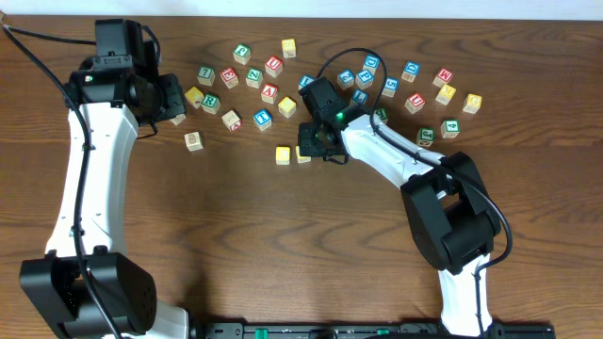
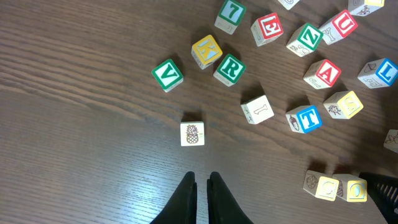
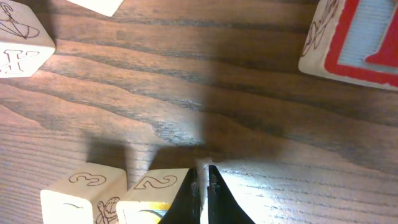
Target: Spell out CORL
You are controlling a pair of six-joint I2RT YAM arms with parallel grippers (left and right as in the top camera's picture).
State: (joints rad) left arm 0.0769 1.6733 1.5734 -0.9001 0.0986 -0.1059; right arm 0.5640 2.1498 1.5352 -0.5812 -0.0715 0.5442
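Two yellow blocks lie side by side in mid table: the C block (image 1: 283,154) and the O block (image 1: 303,153). The left wrist view shows them too, C (image 2: 326,186) and O (image 2: 354,188). My right gripper (image 1: 320,146) is shut and empty, its fingertips (image 3: 204,171) low at the table against the right side of the O block (image 3: 152,186). The green R block (image 1: 210,103) (image 2: 229,68) and the blue L block (image 2: 379,71) lie among the loose blocks. My left gripper (image 1: 174,99) (image 2: 202,180) is shut, empty, above bare wood.
Several loose letter blocks are scattered across the back of the table, among them V (image 2: 166,74), K (image 2: 207,51), T (image 2: 306,118) and A (image 2: 323,73). A pineapple block (image 2: 192,134) lies just ahead of my left fingers. More blocks lie at the back right (image 1: 443,94).
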